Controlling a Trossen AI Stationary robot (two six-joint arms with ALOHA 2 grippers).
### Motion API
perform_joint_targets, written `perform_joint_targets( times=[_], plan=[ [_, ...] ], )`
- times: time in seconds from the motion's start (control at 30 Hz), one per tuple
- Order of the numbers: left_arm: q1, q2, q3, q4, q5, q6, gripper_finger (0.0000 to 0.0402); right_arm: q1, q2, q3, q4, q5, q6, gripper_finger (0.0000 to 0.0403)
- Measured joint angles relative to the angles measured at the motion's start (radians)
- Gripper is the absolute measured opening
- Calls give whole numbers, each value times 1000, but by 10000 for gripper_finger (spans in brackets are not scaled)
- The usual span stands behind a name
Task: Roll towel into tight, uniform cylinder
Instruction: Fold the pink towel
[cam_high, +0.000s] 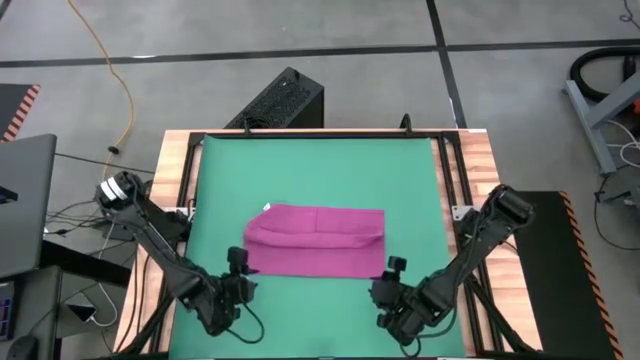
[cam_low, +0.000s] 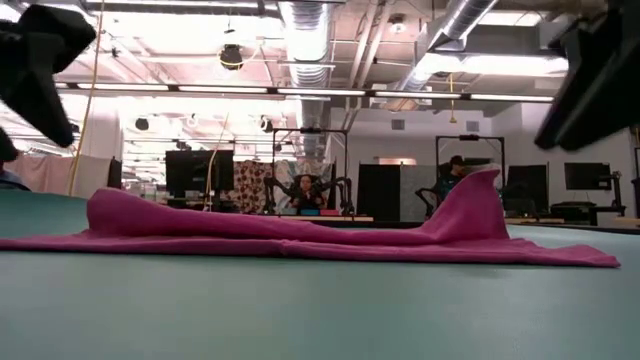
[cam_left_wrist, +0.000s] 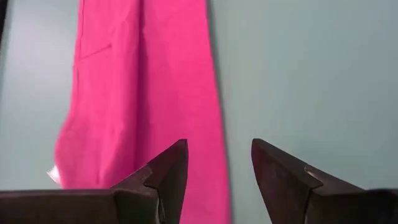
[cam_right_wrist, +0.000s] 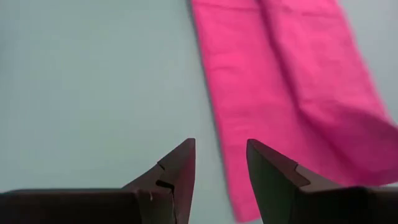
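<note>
The magenta-pink towel (cam_high: 315, 240) lies on the green mat (cam_high: 320, 170), spread wide from left to right. Its far part is folded over onto the near part, and the fold stands up in humps at both ends (cam_low: 480, 200). A small white tag (cam_high: 266, 208) shows at its far left corner, also in the left wrist view (cam_left_wrist: 53, 175). My left gripper (cam_high: 238, 264) is open above the towel's near left corner (cam_left_wrist: 217, 149). My right gripper (cam_high: 393, 270) is open above the near right corner (cam_right_wrist: 219, 146). In the low view both hang clear of the cloth.
The mat sits in a black frame on a wooden table (cam_high: 475, 160). A black box (cam_high: 285, 98) stands just beyond the far edge. A laptop (cam_high: 20, 200) and cables lie off the left side. Bare mat lies on the far and near sides of the towel.
</note>
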Motion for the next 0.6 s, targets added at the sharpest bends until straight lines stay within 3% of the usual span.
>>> perform_joint_targets(
  times=[0.3,0.6],
  plan=[
    [-63,1,-126,78,99,-178,168,-2,0,-60,69,-40,0,164],
    [-63,2,-214,128,105,-249,168,-21,0,-109,123,-57,-7,164]
  ],
)
